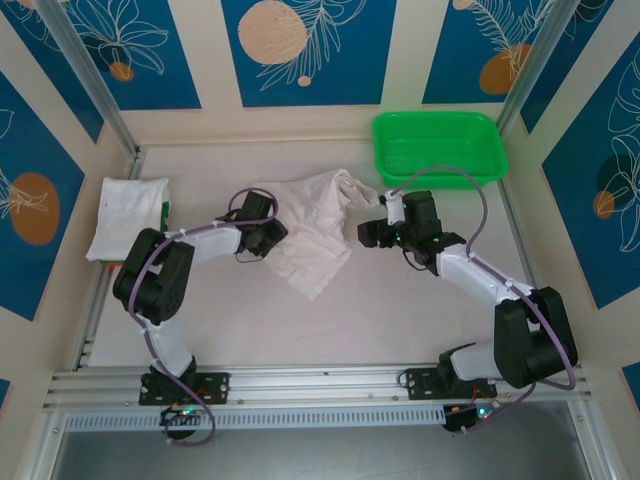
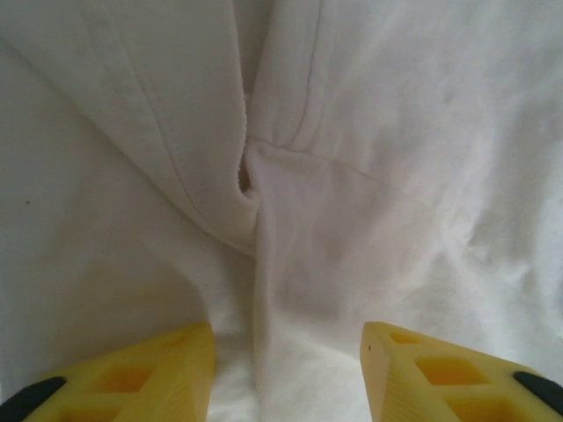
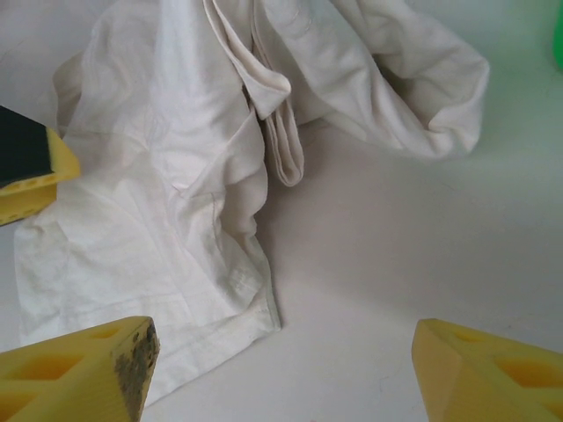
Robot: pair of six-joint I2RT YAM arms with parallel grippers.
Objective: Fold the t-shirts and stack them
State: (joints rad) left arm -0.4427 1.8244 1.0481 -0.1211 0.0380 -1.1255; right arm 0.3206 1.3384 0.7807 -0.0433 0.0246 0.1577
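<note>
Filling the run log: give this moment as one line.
left gripper open over crumpled t-shirt | right gripper open beside it | folded t-shirt far left | green basket back right

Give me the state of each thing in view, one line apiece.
left t-shirt: folded, lying flat.
middle t-shirt: unfolded, crumpled.
green mesh basket: upright, empty.
left hand: open, over a fold of the middle t-shirt.
right hand: open, holding nothing.
</note>
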